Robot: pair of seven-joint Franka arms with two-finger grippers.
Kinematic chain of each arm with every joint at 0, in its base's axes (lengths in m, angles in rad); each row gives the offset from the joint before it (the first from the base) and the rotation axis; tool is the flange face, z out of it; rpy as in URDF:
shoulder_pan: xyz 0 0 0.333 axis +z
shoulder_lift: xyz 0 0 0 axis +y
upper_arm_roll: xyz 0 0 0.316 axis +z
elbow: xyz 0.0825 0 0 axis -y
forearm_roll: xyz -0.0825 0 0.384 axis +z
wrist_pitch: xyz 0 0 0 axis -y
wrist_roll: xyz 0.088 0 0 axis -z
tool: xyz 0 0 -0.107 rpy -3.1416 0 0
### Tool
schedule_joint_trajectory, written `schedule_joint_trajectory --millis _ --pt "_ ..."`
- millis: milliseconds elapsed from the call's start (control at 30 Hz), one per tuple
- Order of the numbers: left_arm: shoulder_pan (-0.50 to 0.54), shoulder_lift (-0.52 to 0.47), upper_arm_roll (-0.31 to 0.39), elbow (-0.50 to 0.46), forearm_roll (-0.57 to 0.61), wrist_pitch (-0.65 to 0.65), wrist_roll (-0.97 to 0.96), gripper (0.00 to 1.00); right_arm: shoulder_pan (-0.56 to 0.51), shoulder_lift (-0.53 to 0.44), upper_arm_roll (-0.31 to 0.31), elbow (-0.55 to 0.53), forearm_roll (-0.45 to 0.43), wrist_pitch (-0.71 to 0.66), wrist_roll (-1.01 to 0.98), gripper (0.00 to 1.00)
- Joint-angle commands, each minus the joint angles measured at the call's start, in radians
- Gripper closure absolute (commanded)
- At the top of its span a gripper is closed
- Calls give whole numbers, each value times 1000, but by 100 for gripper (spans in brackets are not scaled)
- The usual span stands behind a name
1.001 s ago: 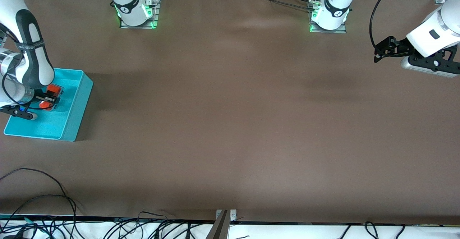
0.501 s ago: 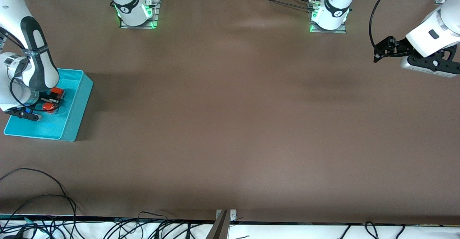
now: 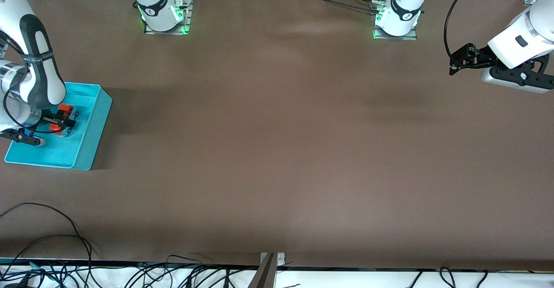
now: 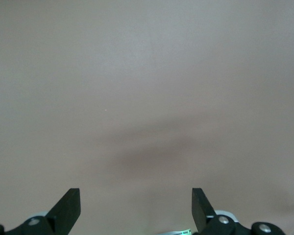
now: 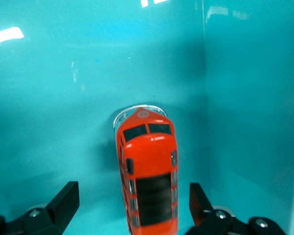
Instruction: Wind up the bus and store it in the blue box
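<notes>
Right gripper [image 3: 68, 120] is seen inside the blue box [image 3: 93, 123], at the right arm's end of the table [image 3: 277, 127]. Compared with a second ago, the wrist has stayed at about the same height and the fingers have been spread. In the right wrist view, the right gripper [image 5: 132, 196] is released: a clear gap is seen on each side of the bus [image 5: 148, 171], with no finger contact.

The bus [image 3: 66, 108] is now set on the floor of the blue box [image 5: 245, 98], upright on its wheels, close to the wall on the side toward the table's middle. Contact with that wall cannot be confirmed.

Judgement: the store step looks done, since the toy has been let go inside the bin. Whether the spring was wound cannot be read from these views. Only a straight-up retreat of the right arm looks to be left. Risk: the bus could be clipped by a fingertip on the way out, or could roll if wound, though it would be held in by the walls.

Left gripper [image 3: 453, 65] is parked in the air over bare table at the left arm's end, waiting. Its fingers are apart in the left wrist view [image 4: 136, 205], with nothing held.
</notes>
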Motion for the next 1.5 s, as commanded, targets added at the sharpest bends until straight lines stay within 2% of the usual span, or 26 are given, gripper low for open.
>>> schedule_joint_trajectory --millis 0,400,534,768,1001,1201,1268,1402,1468 --pt "-5 15 1 44 -23 -24 -5 0 -9 -105 13 -8 -18 -97 -15 0" --pt "-5 15 1 44 -23 -24 -3 0 18 -263 17 -16 -16 -246 -6 0" --pt "-5 15 1 44 -23 -24 -3 0 28 -303 40 -16 -10 -303 2 0" --pt "-5 15 -1 44 -23 -24 -3 0 31 -369 116 -16 -4 -398 0 0" --pt "-5 15 1 44 -23 -24 -2 0 32 -415 196 -16 -1 -436 11 0" --pt "-5 15 -1 44 -23 -24 -3 0 35 -460 257 -16 2 -455 115 0" --pt "-5 15 1 44 -23 -24 -2 0 43 -475 271 -14 30 -456 119 0" --pt "-5 15 1 44 -23 -24 -3 0 49 -498 270 -11 161 -455 123 0" --pt "-5 15 1 44 -23 -24 -3 0 49 -506 270 -11 198 -455 125 0"
